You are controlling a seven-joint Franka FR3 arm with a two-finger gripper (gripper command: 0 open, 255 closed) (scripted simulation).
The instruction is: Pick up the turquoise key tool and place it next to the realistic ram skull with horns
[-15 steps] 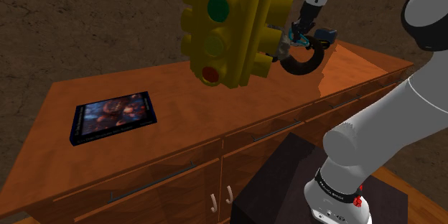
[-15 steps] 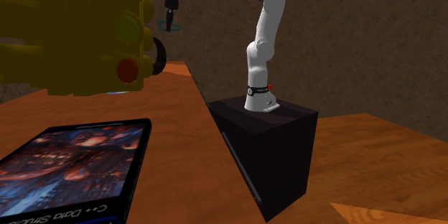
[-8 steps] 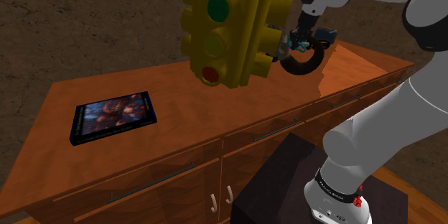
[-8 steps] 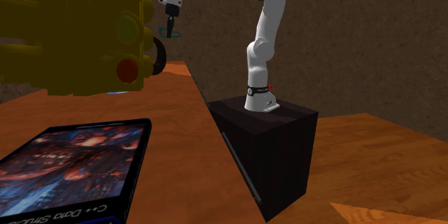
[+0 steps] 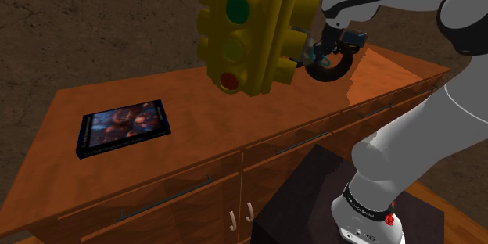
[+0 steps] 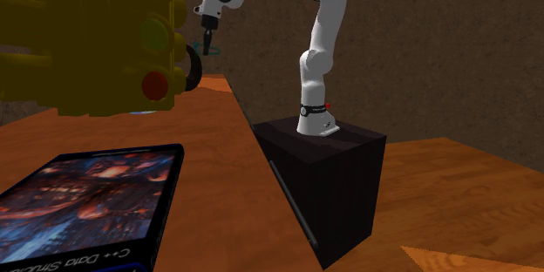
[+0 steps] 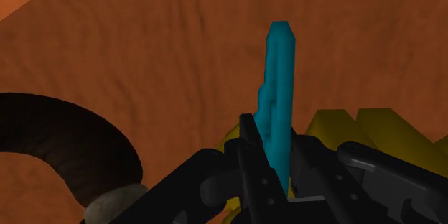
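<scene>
**Aloft, turquoise key tool [image 7: 278, 79] hangs beside ram skull's horn [image 7: 68, 133]**

Pinched near its middle by the black gripper [image 7: 276, 156], the key tool lies roughly level, crosswise to the fingers, above the wooden worktop [image 7: 143, 43]. The fingers [image 7: 250, 159] are drawn in narrow, closed on the tool's two flat faces. The tool is clear of the surface. It sits just beside the dark curled horn of the ram skull [image 7: 111, 202], and a yellow traffic light model [image 5: 246, 35] looms close on the other side. A book [image 5: 123, 125] lies well apart, toward the shoulder view's left.

By its look the tool is thin, stiff and light, so weight should not trouble the grip. The smooth faces are the likelier worry. Even though it is held near its middle, the long blade could pivot between the pads if its tip touches the wood or the horn. A hold nearer one end would probably be less steady. Too narrow to stand on edge, it will likely tip and lie flat once released, so a low release in the open patch by the horn seems wise.
</scene>
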